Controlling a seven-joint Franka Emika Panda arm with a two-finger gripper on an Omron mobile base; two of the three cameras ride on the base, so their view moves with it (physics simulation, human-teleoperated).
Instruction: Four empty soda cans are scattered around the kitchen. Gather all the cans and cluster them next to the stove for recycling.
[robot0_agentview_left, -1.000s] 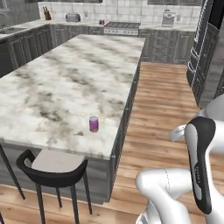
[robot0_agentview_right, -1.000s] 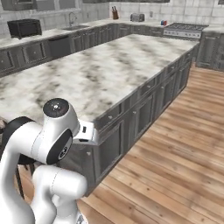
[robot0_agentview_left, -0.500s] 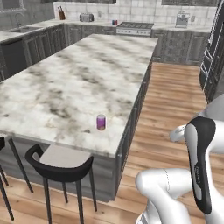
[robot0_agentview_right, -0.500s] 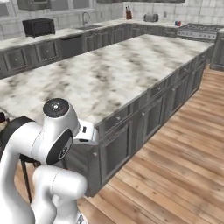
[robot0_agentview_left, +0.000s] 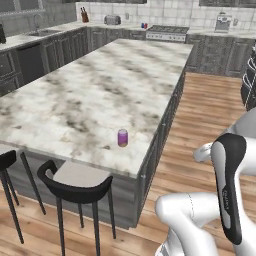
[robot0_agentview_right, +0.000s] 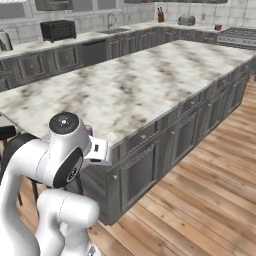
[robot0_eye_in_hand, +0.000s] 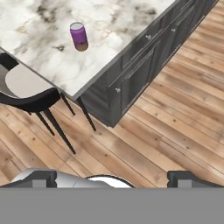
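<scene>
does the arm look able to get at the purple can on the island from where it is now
Probably yes. The purple can stands upright and alone on the marble island near the edge facing the robot, nothing around it. The end effector is open, though it hangs over the floor short of the island.

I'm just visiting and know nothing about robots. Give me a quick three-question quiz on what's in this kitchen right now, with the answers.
1. True or false: the purple can stands upright on the island.
2. Which is nearest the can? A) the stove B) a stool C) the toaster
3. Fill in: the gripper is ____ and holds nothing.

Key:
1. True; it stands near the island's corner by the stools.
2. B. The stove and toaster are at the far wall.
3. open; its fingertips stand wide apart over the wood floor.
</scene>
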